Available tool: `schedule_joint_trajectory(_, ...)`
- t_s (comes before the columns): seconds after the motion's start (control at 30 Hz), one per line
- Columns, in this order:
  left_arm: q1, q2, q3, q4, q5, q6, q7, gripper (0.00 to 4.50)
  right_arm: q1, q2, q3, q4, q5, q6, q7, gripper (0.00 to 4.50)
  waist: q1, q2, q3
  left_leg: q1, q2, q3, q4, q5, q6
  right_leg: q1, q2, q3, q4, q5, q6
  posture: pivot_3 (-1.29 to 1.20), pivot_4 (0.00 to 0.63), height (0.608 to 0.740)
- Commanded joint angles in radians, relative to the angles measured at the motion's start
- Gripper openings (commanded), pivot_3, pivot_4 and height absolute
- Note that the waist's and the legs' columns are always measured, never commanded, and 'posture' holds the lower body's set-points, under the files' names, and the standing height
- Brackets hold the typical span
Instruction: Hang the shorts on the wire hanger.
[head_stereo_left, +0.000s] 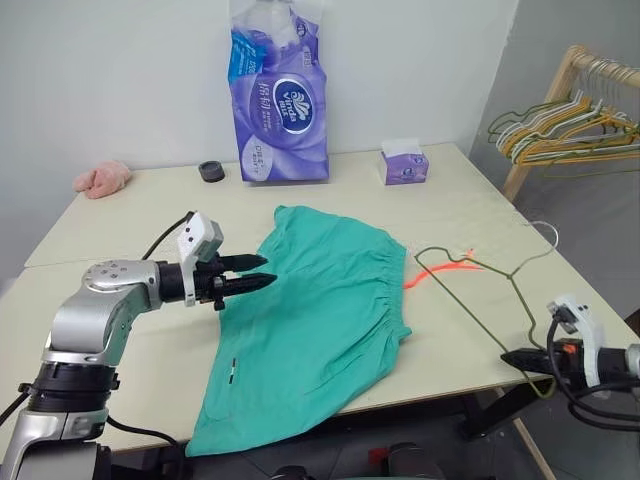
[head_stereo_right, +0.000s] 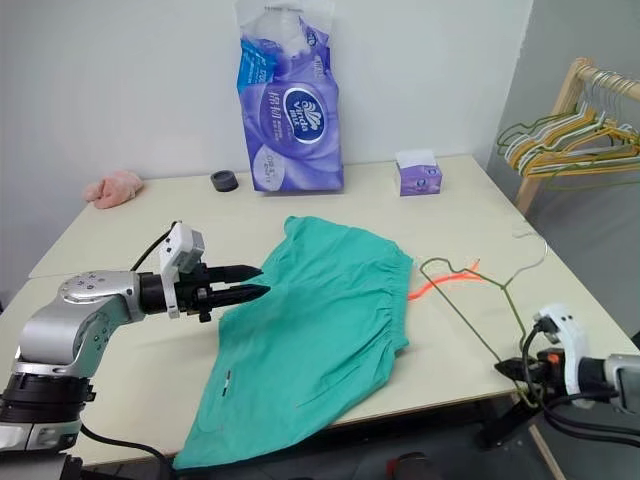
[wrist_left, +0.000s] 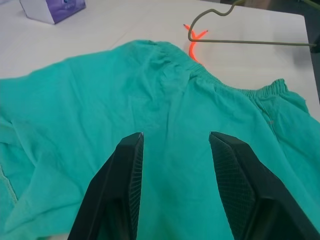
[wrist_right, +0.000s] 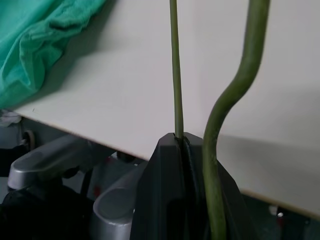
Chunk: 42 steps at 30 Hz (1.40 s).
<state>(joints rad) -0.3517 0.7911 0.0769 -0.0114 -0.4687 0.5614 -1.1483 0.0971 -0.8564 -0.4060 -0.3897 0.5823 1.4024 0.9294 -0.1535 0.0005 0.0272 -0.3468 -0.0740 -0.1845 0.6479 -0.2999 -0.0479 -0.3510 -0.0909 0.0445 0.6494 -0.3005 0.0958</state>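
Observation:
The teal-green shorts (head_stereo_left: 310, 320) lie spread flat across the middle of the table, with one leg hanging over the front edge. Their gathered waistband faces right, and an orange drawstring (head_stereo_left: 435, 270) trails from it. My left gripper (head_stereo_left: 268, 272) hovers over the shorts' left edge, pointing right, open with nothing between its fingers (wrist_left: 127, 170). The wire hanger (wrist_left: 250, 42) is held just over the table to the right of the waistband, its hook toward the far right. At the table's front right edge my right gripper (head_stereo_left: 510, 357) is shut on the hanger's near corner (wrist_right: 175, 75).
At the back of the table are a tall purple tissue pack (head_stereo_left: 280, 100), a small purple tissue box (head_stereo_left: 404, 163), a black tape roll (head_stereo_left: 211, 171) and a pink cloth lump (head_stereo_left: 102, 178). A wooden rack of bunched hangers (head_stereo_left: 570, 125) stands beyond the table's right side.

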Motion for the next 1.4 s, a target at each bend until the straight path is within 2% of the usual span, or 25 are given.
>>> schedule_joint_trajectory(0.03,-0.016,0.015,0.012,-0.033,-0.011,-0.005,-0.005,2.17,-0.028,0.018,0.027,-0.051,0.049,0.011,-0.034,0.0,0.0,0.0,0.0,0.0,0.0,0.0,0.0,0.0,0.0,0.0,0.0,0.0,0.0,0.0,0.0,-0.23,0.002,0.74)
schedule_joint_trajectory(0.23,-0.025,0.026,0.007,-0.029,0.003,-0.013,-0.009,2.17,-0.073,0.014,0.112,-0.063,0.102,0.029,-0.058,0.0,0.002,0.0,0.0,0.0,0.0,0.0,0.0,0.0,0.0,0.0,0.001,0.0,0.0,0.0,0.0,-0.21,0.0,0.74)
schedule_joint_trajectory(0.4,-0.014,0.033,0.017,-0.039,-0.001,-0.011,-0.003,2.17,-0.115,-0.01,0.12,-0.039,0.131,0.032,-0.067,0.0,0.009,0.0,0.0,0.0,0.0,0.0,0.0,0.0,0.0,-0.001,0.0,0.0,-0.001,0.0,0.0,-0.2,0.0,0.74)
schedule_joint_trajectory(0.63,0.01,0.038,0.034,-0.059,-0.016,0.001,0.008,2.17,-0.111,-0.015,0.026,0.11,0.115,0.021,-0.101,0.0,0.016,0.0,0.0,0.0,0.0,-0.001,0.0,0.0,0.0,-0.001,0.0,0.0,0.0,0.0,0.0,-0.2,0.0,0.74)
schedule_joint_trajectory(0.8,0.004,0.036,0.027,-0.057,-0.017,-0.001,0.006,2.17,-0.089,0.004,0.009,0.125,0.134,0.02,-0.121,0.0,0.016,0.0,0.0,0.0,0.0,0.0,0.0,0.0,0.0,0.0,0.0,0.0,0.0,0.0,0.0,-0.2,0.0,0.74)
schedule_joint_trajectory(1.13,-0.01,0.032,0.02,-0.042,-0.008,-0.008,0.005,2.17,-0.119,-0.026,0.111,0.049,0.197,0.025,-0.099,0.0,0.014,0.0,0.0,0.0,0.0,0.0,0.0,0.0,0.0,-0.001,0.001,0.0,0.0,0.0,0.0,-0.2,0.0,0.74)
schedule_joint_trajectory(1.4,-0.001,0.038,0.034,-0.04,-0.008,-0.014,0.01,2.17,-0.23,-0.052,0.243,0.115,0.194,0.006,-0.071,0.0,0.014,0.0,0.0,0.0,0.0,-0.001,0.0,0.0,0.0,-0.001,0.001,0.0,0.0,0.0,0.0,-0.18,0.0,0.74)
